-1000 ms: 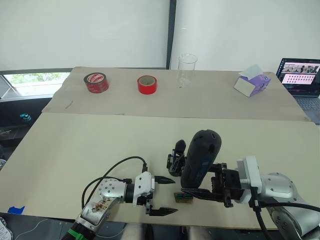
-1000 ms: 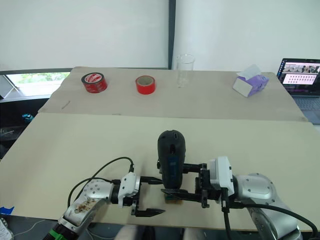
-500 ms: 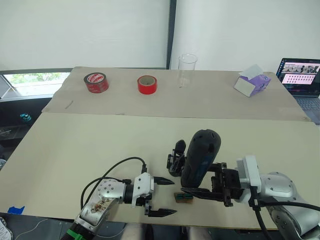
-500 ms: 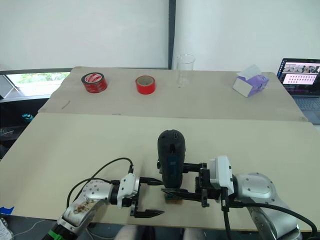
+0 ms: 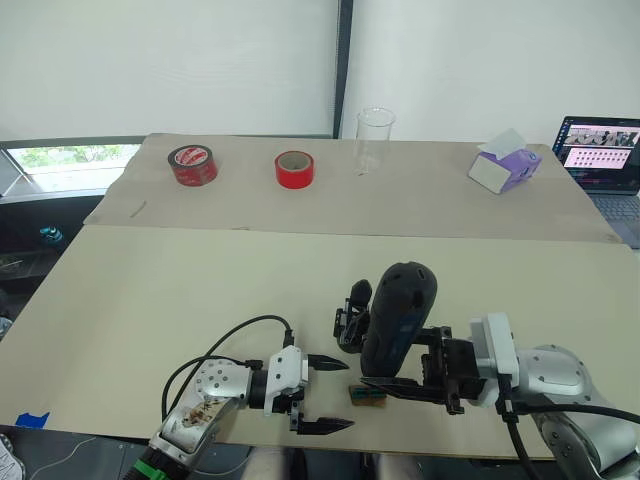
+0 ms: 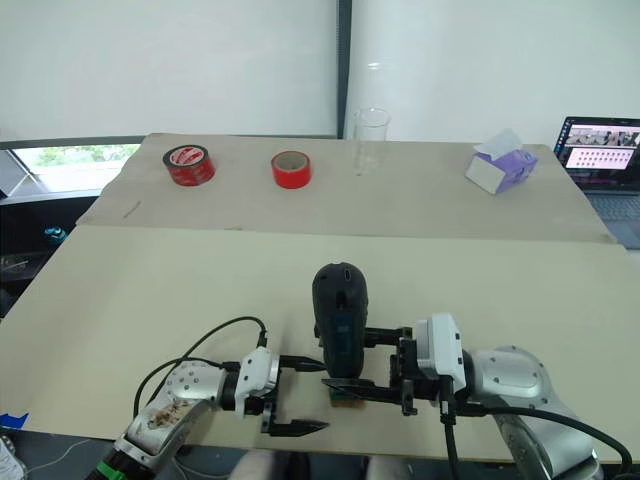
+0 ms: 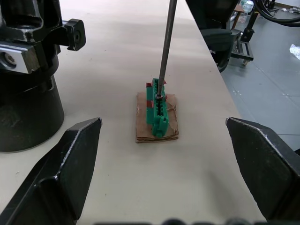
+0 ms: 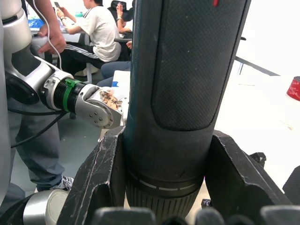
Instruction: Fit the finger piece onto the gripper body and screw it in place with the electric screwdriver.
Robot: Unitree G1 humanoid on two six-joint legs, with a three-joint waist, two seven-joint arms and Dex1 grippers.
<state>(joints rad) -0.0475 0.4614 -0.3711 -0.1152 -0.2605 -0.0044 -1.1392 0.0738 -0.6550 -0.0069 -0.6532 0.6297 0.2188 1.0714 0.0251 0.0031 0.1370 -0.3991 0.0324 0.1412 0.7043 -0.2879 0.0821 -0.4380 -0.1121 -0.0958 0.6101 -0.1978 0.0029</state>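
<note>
Electric screwdriver [image 5: 398,315] clamped in right pincer [image 5: 392,372]; bit apparently on green block [image 7: 157,108].

The electric screwdriver [image 5: 398,315], standing upright in the right gripper [image 5: 392,372], hides only part of the gripper body [image 5: 352,318] behind it; a bracketed edge shows at its left side, and the rest at its right. In the left wrist view, the gripper body [image 7: 28,70] is cut off by the picture's edge, and the screwdriver's thin bit [image 7: 166,47] runs out of frame at its upper end. Its tip meets a small green block [image 7: 158,108], but what it touches there is too small to tell.
</note>
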